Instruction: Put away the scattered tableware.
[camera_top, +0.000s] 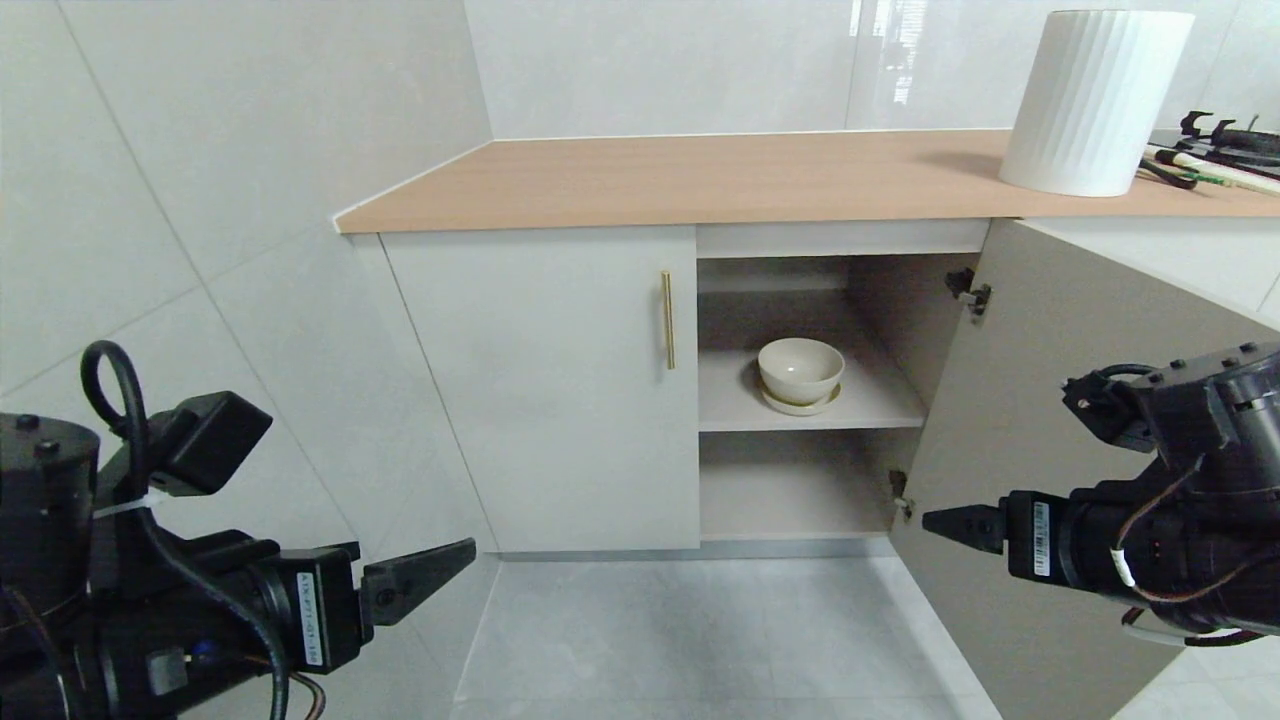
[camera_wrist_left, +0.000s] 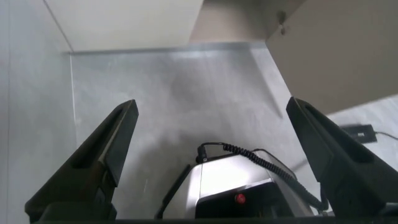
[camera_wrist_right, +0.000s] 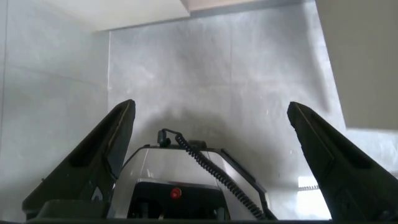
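Note:
A cream bowl (camera_top: 800, 368) sits on a small plate (camera_top: 800, 403) on the middle shelf (camera_top: 880, 400) of the open cabinet. My left gripper (camera_top: 430, 575) hangs low at the left, in front of the closed door, well away from the bowl. Its fingers (camera_wrist_left: 112, 149) stand wide apart over the floor, nothing between them. My right gripper (camera_top: 950, 525) is low at the right, beside the open cabinet door (camera_top: 1050, 450). It is open too, and its fingers (camera_wrist_right: 317, 149) hold nothing.
The left door (camera_top: 560, 390) with a gold handle (camera_top: 667, 320) is closed. A white ribbed container (camera_top: 1095, 100) and some utensils (camera_top: 1210, 160) rest on the wooden countertop (camera_top: 700, 180). The lower shelf (camera_top: 790, 490) is bare. Tiled wall runs along the left.

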